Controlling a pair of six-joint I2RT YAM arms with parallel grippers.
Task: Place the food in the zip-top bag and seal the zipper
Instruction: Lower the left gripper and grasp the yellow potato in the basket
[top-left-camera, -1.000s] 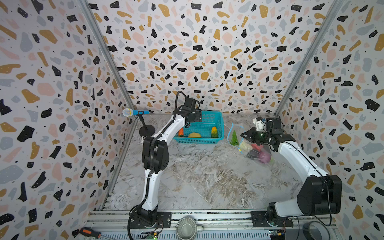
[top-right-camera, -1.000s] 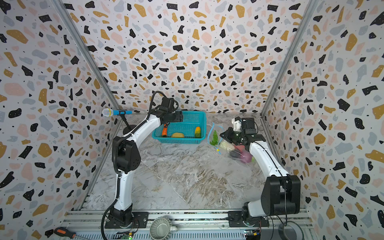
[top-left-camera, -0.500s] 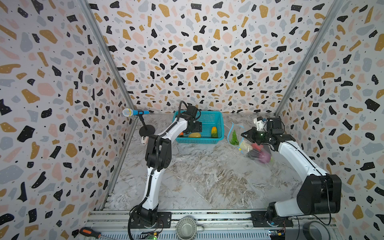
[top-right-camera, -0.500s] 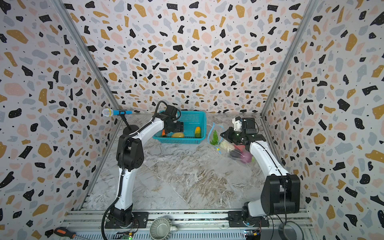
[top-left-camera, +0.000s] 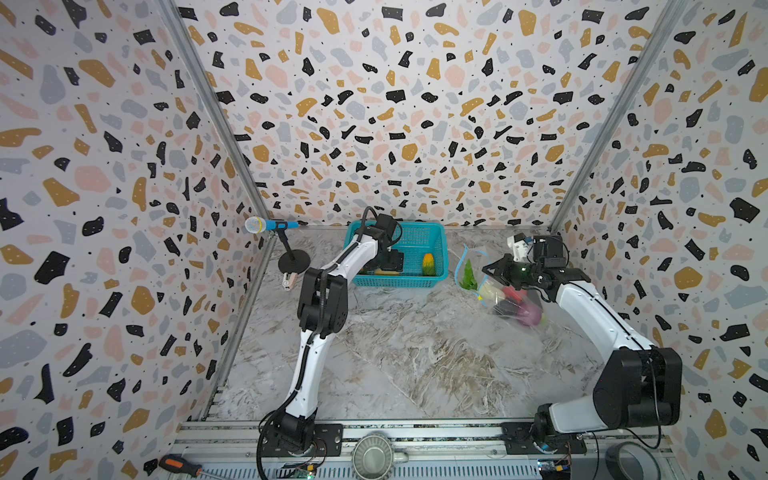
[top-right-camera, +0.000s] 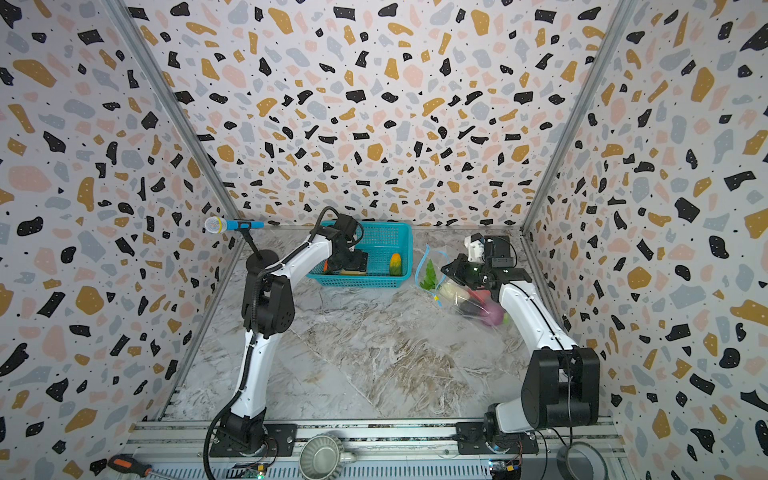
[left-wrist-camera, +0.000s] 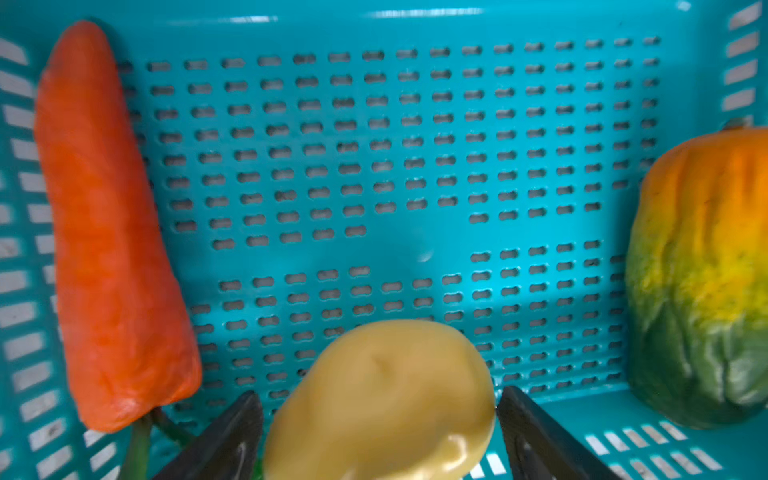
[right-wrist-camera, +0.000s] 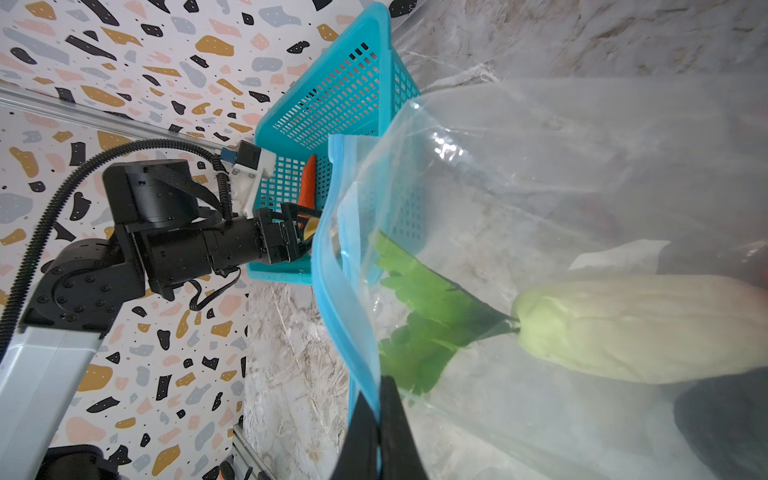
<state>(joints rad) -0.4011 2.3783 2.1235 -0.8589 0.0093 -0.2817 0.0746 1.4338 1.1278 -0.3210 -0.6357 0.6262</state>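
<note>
Lower centre, our left gripper (left-wrist-camera: 378, 392) gapes around the smooth, probably slippery potato (left-wrist-camera: 380, 405), best squeezed mid-belly, while our right gripper (right-wrist-camera: 378, 399) clamps the limp zipper (right-wrist-camera: 332, 291).

place: robot lab cell | walls (top-left-camera: 374, 104): terrazzo print | floor (top-left-camera: 415, 353): marble print | rail (top-left-camera: 415, 430): left arm (top-left-camera: 309, 361), right arm (top-left-camera: 594, 316) bolted on | extras: mic (top-left-camera: 270, 225), screwdriver (top-left-camera: 174, 462), tape roll (top-left-camera: 631, 463)

Bright, even light — glare on zip-top bag (right-wrist-camera: 561, 208), edges soft.
</note>
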